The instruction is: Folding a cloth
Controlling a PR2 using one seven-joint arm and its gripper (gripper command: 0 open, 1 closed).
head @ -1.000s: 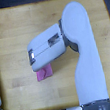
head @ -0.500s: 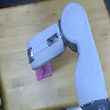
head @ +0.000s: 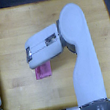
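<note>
Reaching across the wooden table (head: 7, 33) from above, the arm's gripper (head: 38, 63) hung over the pink cloth (head: 44, 71), hiding its upper edge, probably to work 1 fold, though whether it was clenched or released could not be told.

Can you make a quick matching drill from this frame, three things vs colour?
Things:
1. cloth
2. tabletop
3. robot arm

Colours:
A. white
B. pink-magenta
C. light wood

Pairs: 1-B, 2-C, 3-A
</note>
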